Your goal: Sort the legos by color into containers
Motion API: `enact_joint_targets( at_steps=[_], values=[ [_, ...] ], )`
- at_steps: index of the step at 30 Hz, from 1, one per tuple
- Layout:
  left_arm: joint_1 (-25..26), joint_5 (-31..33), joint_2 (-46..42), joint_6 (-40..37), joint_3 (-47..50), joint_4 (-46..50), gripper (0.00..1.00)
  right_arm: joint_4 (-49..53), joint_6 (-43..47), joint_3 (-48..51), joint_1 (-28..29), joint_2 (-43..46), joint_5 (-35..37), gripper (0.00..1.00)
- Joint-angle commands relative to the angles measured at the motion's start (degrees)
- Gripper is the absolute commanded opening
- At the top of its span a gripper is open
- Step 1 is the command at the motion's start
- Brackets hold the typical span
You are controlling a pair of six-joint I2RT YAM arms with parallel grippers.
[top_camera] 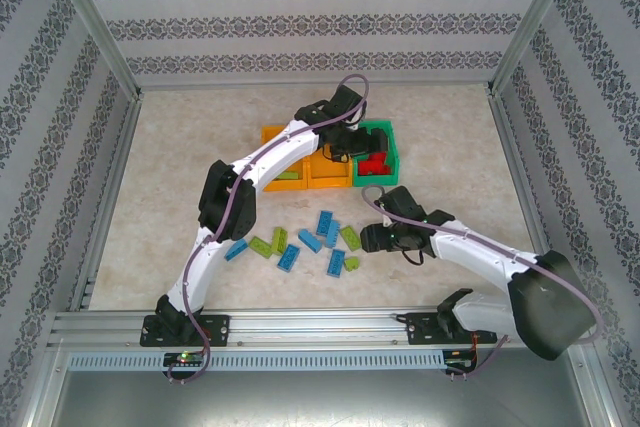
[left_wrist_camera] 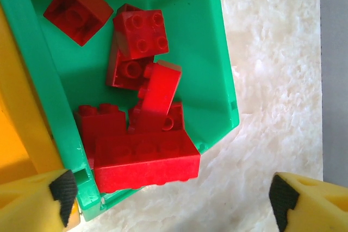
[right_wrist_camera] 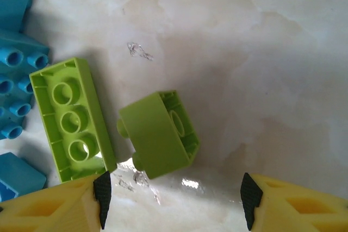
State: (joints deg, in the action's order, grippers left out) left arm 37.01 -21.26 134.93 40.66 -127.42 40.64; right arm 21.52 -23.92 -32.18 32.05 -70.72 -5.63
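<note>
The containers stand in a row: two orange bins (top_camera: 282, 159) (top_camera: 328, 173) and a green bin (top_camera: 388, 143). Several red legos (left_wrist_camera: 140, 36) lie in the green bin (left_wrist_camera: 212, 74), and a large red brick (left_wrist_camera: 144, 162) rests at its near corner. My left gripper (left_wrist_camera: 174, 204) hovers open over that corner, holding nothing. Blue legos (top_camera: 325, 222) and lime green legos (top_camera: 262, 245) lie loose on the table. My right gripper (right_wrist_camera: 175, 196) stands open just before a small lime brick (right_wrist_camera: 160, 134) tipped on its side, next to a long upturned lime brick (right_wrist_camera: 70, 120).
Blue bricks (right_wrist_camera: 16, 80) crowd the left edge of the right wrist view. The left arm (top_camera: 260, 172) stretches across the orange bins. Patterned walls and a metal frame (top_camera: 110, 47) enclose the marble table (top_camera: 180, 147), with free room to the left and right of the pile.
</note>
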Motion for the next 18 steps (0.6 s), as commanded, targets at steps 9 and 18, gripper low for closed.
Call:
enact_joint_targets(
  at_steps=[9,18],
  values=[
    [-1.4,0.6,-14.2,1.0,13.7,-4.3,0.99,1.2,2.3,-8.0,1.2,-11.3,4.0,0.47],
    [-7.1,0.7,-28.4,4.0,34.7,-12.7,0.99,4.7,1.7,-9.7,2.3,-8.0,5.8,0.21]
  ],
)
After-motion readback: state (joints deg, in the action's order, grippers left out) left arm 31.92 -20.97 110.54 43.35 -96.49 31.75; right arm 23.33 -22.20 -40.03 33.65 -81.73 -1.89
